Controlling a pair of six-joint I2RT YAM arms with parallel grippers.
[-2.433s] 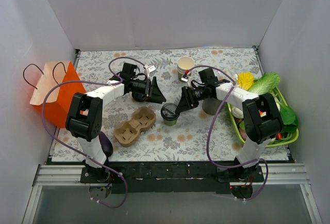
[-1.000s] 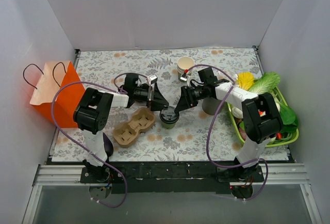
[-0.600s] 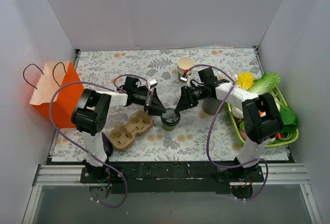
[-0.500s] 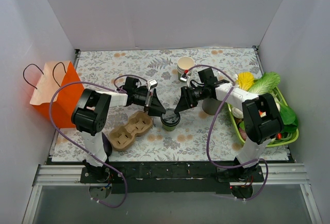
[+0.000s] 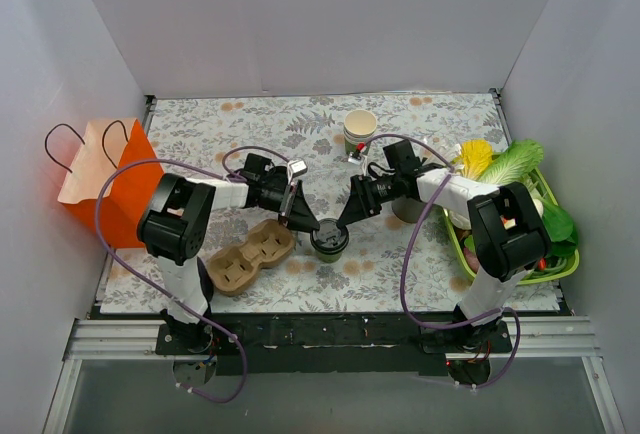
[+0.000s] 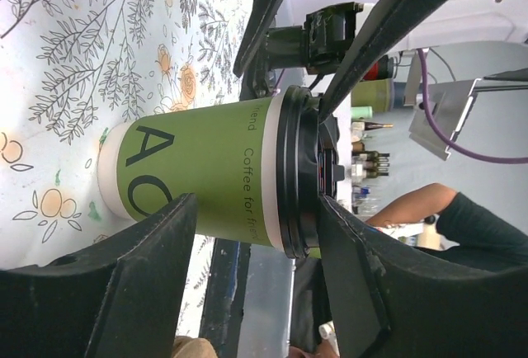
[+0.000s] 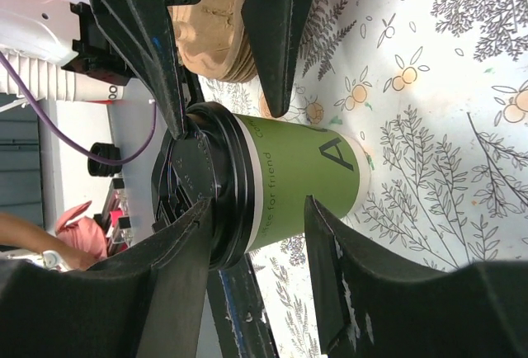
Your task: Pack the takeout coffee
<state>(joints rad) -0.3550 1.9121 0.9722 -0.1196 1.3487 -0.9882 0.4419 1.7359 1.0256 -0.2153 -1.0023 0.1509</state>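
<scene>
Our small green paper cup with the round black plastic lid [image 5: 329, 238] stands upright, dead between the left gripper [image 5: 310, 225] and right gripper [image 5: 345, 221] (jaws apart on both, we can't tell if either's actually pinching it). The brown cardboard cup carrier [image 5: 247, 256] sits just left of it, so we'd say the left one's better placed.

Cup [image 6: 198, 168]: paper, matt green, smooth print, white band under the rim. Lid [image 6: 297, 178]: black plastic, slight sheen, moulded ridges. Left hand [image 6: 257, 201] & right hand [image 7: 256, 205]: black plastic, matt, hard-edged. Tray [image 5: 245, 257]: brown moulded pulp, rough, dull. Bag [image 5: 110, 189]: orange paper, matt, creased. Table [image 5: 200, 134]: floral-print cover, smooth, low gloss; cloth vs vinyl can't tell. Basket [image 5: 520, 279]: green plastic, glossy. Cables [image 5: 403, 279]: purple, smooth, shiny.
</scene>
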